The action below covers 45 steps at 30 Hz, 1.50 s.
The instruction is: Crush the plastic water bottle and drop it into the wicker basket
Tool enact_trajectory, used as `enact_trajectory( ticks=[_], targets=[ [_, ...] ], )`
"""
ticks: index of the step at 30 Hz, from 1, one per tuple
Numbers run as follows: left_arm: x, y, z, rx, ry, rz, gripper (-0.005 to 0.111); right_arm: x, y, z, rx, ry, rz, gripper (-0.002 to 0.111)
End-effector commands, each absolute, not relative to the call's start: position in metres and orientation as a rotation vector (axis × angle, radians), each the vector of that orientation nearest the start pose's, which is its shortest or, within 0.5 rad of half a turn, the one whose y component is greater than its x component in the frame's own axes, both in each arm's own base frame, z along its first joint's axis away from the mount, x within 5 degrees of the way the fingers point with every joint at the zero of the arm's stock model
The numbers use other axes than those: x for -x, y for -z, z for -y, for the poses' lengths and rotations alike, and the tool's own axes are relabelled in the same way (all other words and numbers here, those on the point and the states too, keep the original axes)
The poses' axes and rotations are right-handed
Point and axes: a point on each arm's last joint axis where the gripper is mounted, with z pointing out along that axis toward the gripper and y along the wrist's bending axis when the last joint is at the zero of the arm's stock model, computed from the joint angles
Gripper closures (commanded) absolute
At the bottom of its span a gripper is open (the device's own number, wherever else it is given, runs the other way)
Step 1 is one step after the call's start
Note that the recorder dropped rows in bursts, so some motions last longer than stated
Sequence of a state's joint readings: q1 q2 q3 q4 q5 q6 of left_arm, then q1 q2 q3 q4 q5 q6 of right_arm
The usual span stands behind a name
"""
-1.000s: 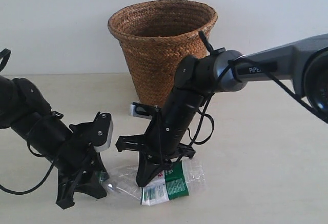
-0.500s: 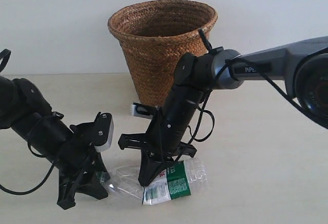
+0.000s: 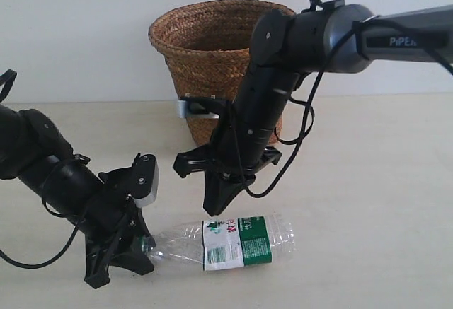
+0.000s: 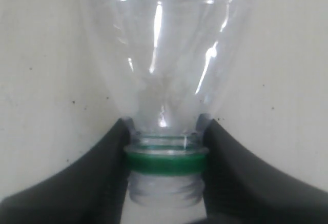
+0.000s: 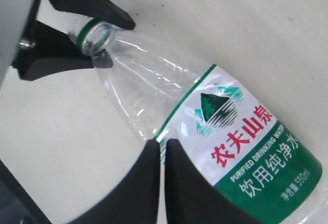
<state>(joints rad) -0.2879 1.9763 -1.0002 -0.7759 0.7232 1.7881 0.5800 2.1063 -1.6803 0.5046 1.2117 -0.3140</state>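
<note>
Your left gripper (image 3: 145,247) is clamped on the neck of the bottle (image 3: 226,242). In the left wrist view its fingers (image 4: 102,167) press against both sides of the neck, right at the green ring (image 4: 165,161).

The bottle lies on its side on the table (image 3: 368,203). Its mouth points toward your left arm, its base points to the right of the exterior view, and its label (image 3: 237,242) faces up.

Your right gripper (image 3: 214,208) hangs above the label end of the bottle, tips pointing down and clear of the plastic. Its jaws are drawn together with only a thin slit between the fingertips (image 5: 141,183), and they hold nothing.

The basket (image 3: 212,61) stands upright behind your right arm, close to the wall (image 3: 71,26). It is well apart from the bottle.
</note>
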Motion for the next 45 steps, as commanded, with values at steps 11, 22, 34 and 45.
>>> enact_trajectory(
  ticks=[11, 22, 34, 45],
  targets=[
    [-0.306, -0.106, 0.135, -1.861, 0.550, -2.071, 0.102, -0.338, -0.172, -0.252, 1.125, -0.446, -3.013, 0.108],
    [-0.306, -0.106, 0.136, -1.853, 0.556, -2.073, 0.102, -0.344, -0.106, -0.252, 1.121, -0.362, -3.131, 0.108],
    [-0.306, -0.106, 0.136, -1.837, 0.564, -2.078, 0.102, -0.344, -0.068, -0.253, 1.094, -0.341, -3.234, 0.108],
    [-0.306, -0.106, 0.136, -1.838, 0.570, -2.078, 0.102, -0.363, -0.120, -0.271, 0.987, -0.467, -3.127, 0.108]
  ],
)
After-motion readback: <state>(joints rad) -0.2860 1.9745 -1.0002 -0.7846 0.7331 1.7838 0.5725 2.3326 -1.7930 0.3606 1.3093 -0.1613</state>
